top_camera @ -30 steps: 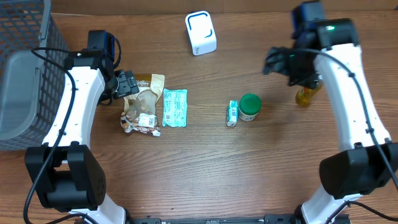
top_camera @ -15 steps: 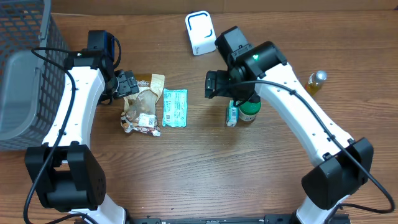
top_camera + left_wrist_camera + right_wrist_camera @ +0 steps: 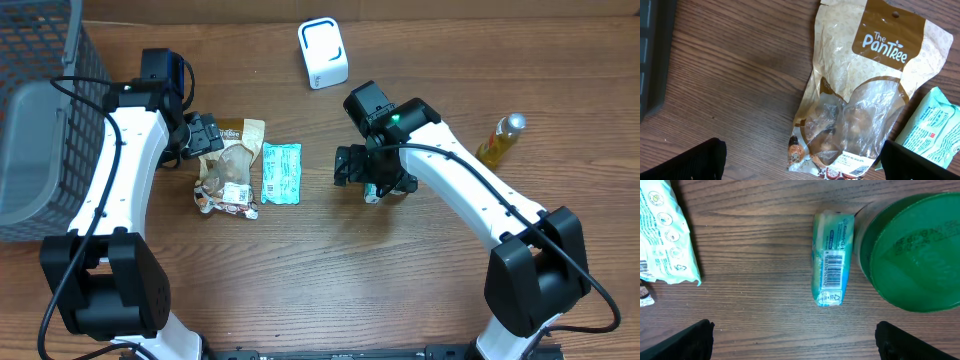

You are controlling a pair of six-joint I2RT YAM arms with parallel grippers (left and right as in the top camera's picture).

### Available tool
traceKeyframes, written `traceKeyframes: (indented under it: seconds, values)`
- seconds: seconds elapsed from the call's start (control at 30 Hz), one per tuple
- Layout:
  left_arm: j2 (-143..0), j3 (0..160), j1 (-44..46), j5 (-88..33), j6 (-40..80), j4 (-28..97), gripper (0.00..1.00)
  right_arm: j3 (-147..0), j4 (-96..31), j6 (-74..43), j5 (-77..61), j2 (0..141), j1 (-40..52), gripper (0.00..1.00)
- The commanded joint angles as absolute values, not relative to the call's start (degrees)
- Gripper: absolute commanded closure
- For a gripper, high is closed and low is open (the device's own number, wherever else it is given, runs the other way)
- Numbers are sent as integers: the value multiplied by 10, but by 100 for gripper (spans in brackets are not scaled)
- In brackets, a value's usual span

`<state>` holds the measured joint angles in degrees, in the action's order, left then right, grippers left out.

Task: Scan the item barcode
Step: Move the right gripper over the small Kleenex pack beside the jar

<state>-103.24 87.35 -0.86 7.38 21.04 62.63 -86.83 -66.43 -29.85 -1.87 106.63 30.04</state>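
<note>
A small teal packet (image 3: 832, 257) lies flat on the wood with its barcode facing up, right beside a jar with a green lid (image 3: 912, 255). My right gripper (image 3: 807, 342) hovers open just above them, holding nothing; from overhead the right gripper (image 3: 372, 170) covers most of the jar. A tan snack bag (image 3: 865, 100) lies under my left gripper (image 3: 802, 162), which is open and empty, its fingers either side of the bag's lower end. A white scanner (image 3: 323, 52) stands at the back of the table.
A teal wipes pack (image 3: 281, 173) lies between the snack bag (image 3: 232, 165) and the small packet. A yellow bottle (image 3: 500, 140) stands at the right. A grey wire basket (image 3: 40, 110) fills the far left.
My right arm has swung from the far right by the yellow bottle to the middle, over the small packet and jar. The left arm has not moved.
</note>
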Motion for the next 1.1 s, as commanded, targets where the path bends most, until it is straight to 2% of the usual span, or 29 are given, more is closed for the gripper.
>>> traceKeyframes:
  seconds: [0.0,0.5,0.53,0.6,0.8,1.07]
  values:
    - [-1038,870,-11,79,214,627,0,-859,-649,-302,-11,1059,302,0]
    - [-1038,870,-11,79,214,627,0,-859,-655,-300,-9,1059,303,0]
    - [-1038,870,-11,79,214,627,1,-858,-659,-300,-5,1059,303,2]
    - [-1038,870,-11,79,214,627,0,-858,-669,-300,8,1059,303,12]
    - [-1038,870,-11,79,214,627,0,-854,-669,-300,10,1060,303,27]
    - [-1038,870,-11,79,214,627,0,-854,-676,-301,10,1060,303,32]
